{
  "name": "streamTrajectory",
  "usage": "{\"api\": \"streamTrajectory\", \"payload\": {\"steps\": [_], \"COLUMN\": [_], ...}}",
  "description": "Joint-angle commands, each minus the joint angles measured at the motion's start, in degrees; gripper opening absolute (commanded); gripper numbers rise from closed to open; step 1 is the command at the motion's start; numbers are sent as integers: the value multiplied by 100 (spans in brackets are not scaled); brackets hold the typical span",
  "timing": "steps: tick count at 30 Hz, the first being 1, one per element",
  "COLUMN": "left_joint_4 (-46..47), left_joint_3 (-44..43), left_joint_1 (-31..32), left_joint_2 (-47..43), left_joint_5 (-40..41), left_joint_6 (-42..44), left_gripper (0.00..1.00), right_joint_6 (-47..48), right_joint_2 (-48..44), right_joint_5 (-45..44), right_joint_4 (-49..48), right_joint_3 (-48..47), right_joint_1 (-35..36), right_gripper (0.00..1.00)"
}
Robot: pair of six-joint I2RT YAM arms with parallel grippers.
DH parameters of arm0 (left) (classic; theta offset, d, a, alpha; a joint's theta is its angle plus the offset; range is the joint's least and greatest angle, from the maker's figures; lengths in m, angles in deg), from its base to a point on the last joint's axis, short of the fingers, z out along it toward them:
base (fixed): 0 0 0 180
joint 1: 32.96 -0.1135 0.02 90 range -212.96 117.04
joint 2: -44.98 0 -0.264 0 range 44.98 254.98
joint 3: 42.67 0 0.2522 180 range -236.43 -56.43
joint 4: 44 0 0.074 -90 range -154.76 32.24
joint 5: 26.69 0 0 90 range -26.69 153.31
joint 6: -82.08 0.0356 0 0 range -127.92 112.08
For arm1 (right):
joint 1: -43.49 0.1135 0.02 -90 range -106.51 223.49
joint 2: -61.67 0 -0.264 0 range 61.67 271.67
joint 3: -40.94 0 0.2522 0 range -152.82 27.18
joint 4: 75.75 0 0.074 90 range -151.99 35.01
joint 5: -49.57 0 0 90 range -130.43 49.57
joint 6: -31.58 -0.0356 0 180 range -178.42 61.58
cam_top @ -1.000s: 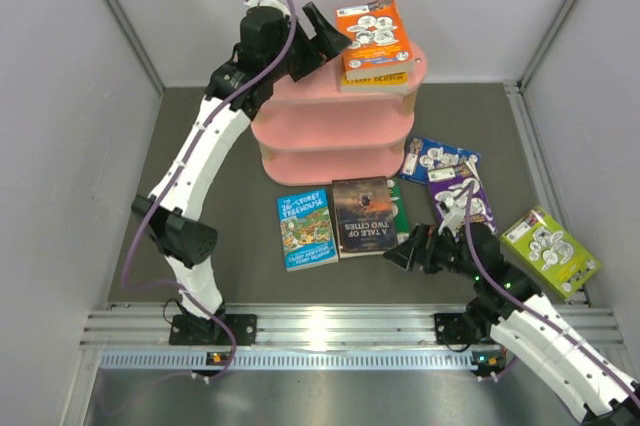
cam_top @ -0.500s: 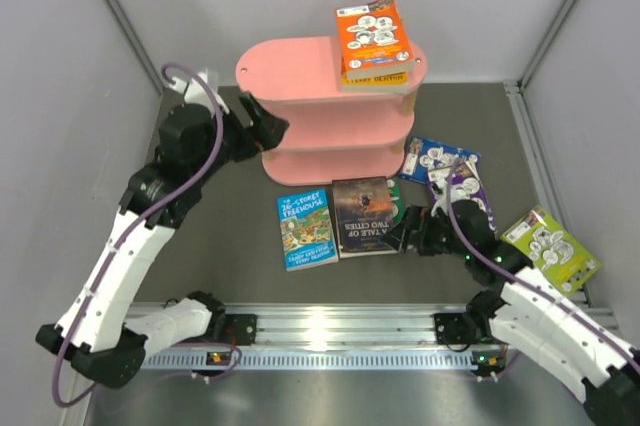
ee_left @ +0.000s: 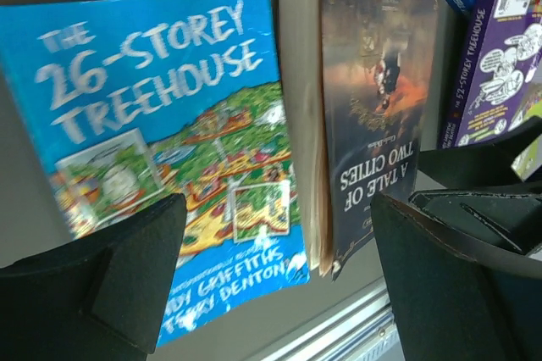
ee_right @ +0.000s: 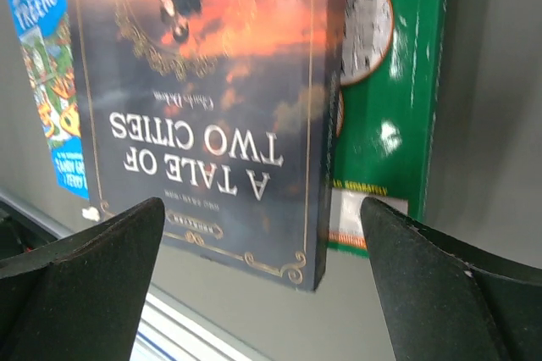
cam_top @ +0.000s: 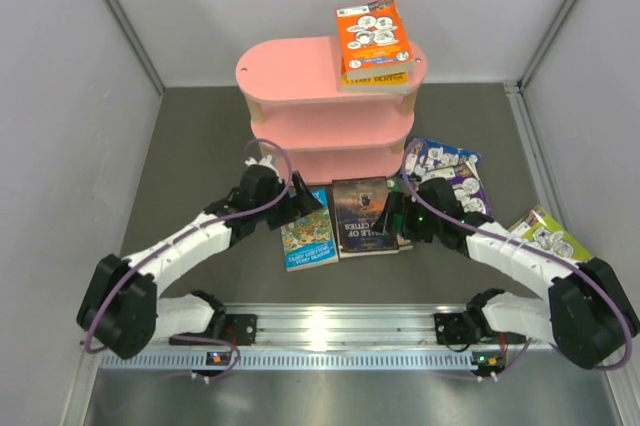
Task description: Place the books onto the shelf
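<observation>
Pink shelf (cam_top: 300, 71) carries two books (cam_top: 373, 34); six others lie on the table (cam_top: 200, 146).

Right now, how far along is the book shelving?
Done: an orange book on a yellow-spined book sits on the shelf's top tier. In hand: nothing; the left gripper hangs open over the blue Treehouse book, the right gripper open over A Tale of Two Cities. Left: those two, the green book under the latter, plus the navy book, purple book and lime book on the table.
</observation>
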Motion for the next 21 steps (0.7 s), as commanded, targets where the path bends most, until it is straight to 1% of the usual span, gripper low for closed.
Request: {"api": "streamTrajectory", "payload": {"steps": [1,4,5,9,11,12,14,20,21], "left_joint_4": [1500,1929,2287,2598,2694,2852,3046,3398,3494], "left_joint_3": [-146,-217,-182,-331,-401,-410,-402,-402,-358], "left_joint_1": [214,399,443,680,724,777,812,988,997], "left_joint_2": [606,1239,1380,2240,2497,2707,3006,3517,3543], "left_joint_5": [-278,-322,-366,-340,-331,-331,-375,-471,-541], "left_joint_6": [-251,-391,-505,-638,-699,-734,-865,-1059,-1103], "left_gripper": [94,94,94,93,92,92,92,88,84], "right_joint_6": [128,111,93,41,6,-21,-65,-284,-328], "right_joint_2": [249,433,538,793,934,987,1153,1750,1813], "right_joint_5": [-18,79,88,176,237,255,334,720,834], "right_joint_4": [-499,-702,-764,-1045,-1081,-1324,-1475,-2309,-2415], "right_joint_3": [20,152,170,284,363,389,495,723,811], "right_joint_1": [-126,-126,-117,-135,-135,-143,-144,-152,-144], "right_gripper": [100,100,100,100,100,100,100,100,100]}}
